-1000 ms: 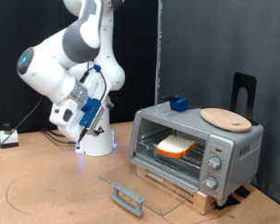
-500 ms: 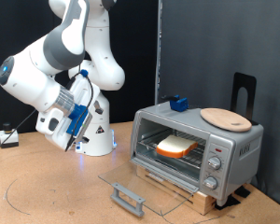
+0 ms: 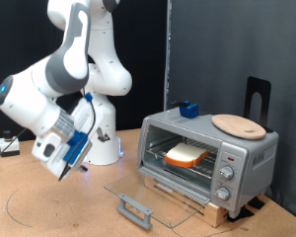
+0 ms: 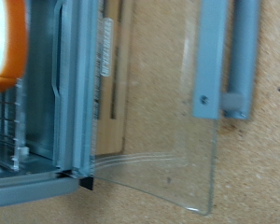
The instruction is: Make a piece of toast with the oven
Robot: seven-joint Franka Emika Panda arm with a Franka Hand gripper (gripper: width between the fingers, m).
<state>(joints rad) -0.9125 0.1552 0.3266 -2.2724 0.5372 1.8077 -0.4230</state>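
Observation:
The silver toaster oven [image 3: 249,158] stands at the exterior view's right on the wooden table. Its glass door [image 3: 160,193] is open and lies flat, with the grey handle [image 3: 135,210] at the front. The piece of toast [image 3: 185,154] lies on the wire rack inside. My gripper [image 3: 57,163] hangs low at the exterior view's left, well apart from the oven, and nothing shows in it. In the wrist view I see the toast's orange edge [image 4: 5,42], the oven's front frame [image 4: 75,84], the glass door [image 4: 163,112] and its handle [image 4: 238,56]. No fingers show there.
A round light-wood board [image 3: 238,124] and a small blue block [image 3: 190,110] sit on the oven's top. A black stand [image 3: 257,97] rises behind it. The oven rests on a wooden base [image 3: 202,205]. Cables and a small box [image 3: 7,146] lie at the far left.
The arm has swung down and towards the exterior view's left, away from the oven. The oven, door and toast have not moved.

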